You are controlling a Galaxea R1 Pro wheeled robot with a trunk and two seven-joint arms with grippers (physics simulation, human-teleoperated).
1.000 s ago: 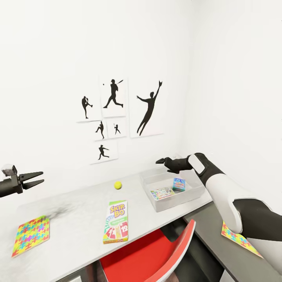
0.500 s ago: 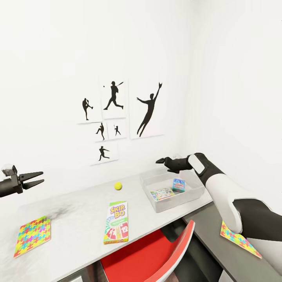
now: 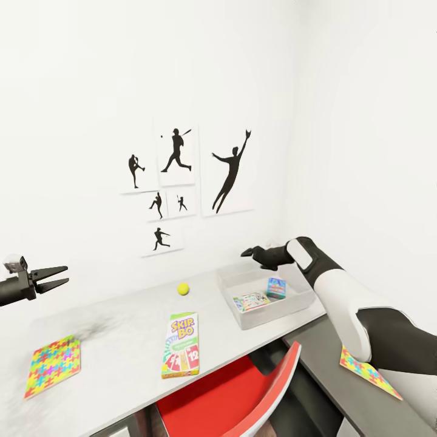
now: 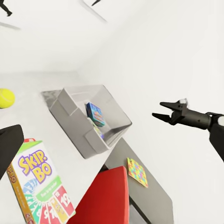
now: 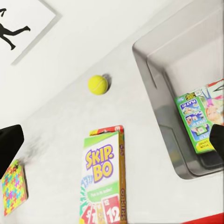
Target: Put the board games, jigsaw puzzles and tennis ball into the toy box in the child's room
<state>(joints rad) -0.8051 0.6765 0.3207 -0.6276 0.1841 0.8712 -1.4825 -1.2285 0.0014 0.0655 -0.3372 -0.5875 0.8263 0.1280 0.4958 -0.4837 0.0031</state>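
Right now your right gripper (image 3: 250,251) hangs with parted, empty jaws above the far rim of the toy box (image 3: 243,315), which sits at the desk's (image 3: 121,340) right end holding a blue board game (image 3: 277,286) and what looks like another flat printed box (image 3: 252,300). Your left gripper (image 3: 59,275) is spread empty over the left end. Skip-Bo (image 3: 179,345) lies near the front edge, the tennis ball (image 3: 182,289) behind it, one jigsaw puzzle (image 3: 53,366) at the front-left corner, another (image 3: 369,372) on the lower section.

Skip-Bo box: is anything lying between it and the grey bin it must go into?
Nothing visible. Bare tabletop separates the Skip-Bo box from the bin; the tennis ball lies farther back, off that line.
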